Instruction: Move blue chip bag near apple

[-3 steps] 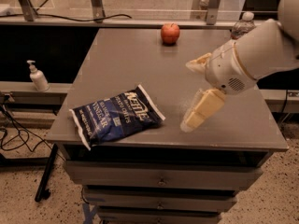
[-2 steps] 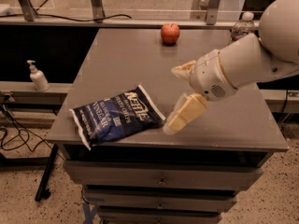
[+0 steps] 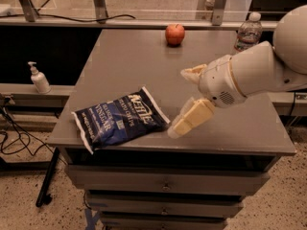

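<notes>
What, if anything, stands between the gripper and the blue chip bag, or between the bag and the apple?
Nothing visible. The open gripper hangs just right of the blue chip bag. Only bare table lies between the bag and the apple; the water bottle stands well right of that path.

The arm (image 3: 259, 68) is a smooth, off-white shell: a thick cylindrical forearm running into a large rounded joint (image 3: 293, 32) at its upper end and a bulbous wrist housing (image 3: 218, 83) bearing a small patch of dotted holes. The gripper (image 3: 179, 103), above the grey table's (image 3: 129, 66) front right, carries 2 blocky, cream-yellow fingers (image 3: 194, 117), set wide apart.
</notes>
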`<state>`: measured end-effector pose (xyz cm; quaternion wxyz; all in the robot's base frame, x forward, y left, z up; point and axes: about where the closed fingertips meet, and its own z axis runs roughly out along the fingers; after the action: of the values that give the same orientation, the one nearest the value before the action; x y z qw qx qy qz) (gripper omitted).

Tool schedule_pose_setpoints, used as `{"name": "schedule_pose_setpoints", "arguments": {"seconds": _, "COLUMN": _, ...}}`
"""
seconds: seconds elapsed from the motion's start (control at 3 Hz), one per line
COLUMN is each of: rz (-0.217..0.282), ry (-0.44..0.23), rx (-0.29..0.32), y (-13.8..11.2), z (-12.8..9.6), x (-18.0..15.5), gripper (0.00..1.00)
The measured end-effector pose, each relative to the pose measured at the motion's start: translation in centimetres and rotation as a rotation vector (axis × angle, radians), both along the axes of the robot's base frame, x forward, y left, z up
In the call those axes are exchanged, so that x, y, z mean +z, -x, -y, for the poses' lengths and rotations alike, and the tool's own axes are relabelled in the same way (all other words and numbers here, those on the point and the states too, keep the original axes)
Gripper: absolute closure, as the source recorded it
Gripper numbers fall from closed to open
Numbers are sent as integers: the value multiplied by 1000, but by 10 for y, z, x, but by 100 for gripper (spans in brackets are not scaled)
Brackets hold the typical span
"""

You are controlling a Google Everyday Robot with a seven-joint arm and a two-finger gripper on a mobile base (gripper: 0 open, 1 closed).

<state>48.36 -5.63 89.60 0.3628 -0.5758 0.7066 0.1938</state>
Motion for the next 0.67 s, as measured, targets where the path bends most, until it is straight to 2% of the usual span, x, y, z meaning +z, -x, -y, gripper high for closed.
{"name": "schedule_pose_setpoints", "arguments": {"seconds": 0.33, "rz": 24, "ry": -73, "rx": -44, "y": -12, "z": -16, "x": -13, "gripper": 0}}
{"name": "schedule_pose_setpoints", "arguments": {"seconds": 0.67, "rz": 24, "ry": -108, "rx": -9, "y": -20, "z": -47, "x": -26, "gripper": 0}}
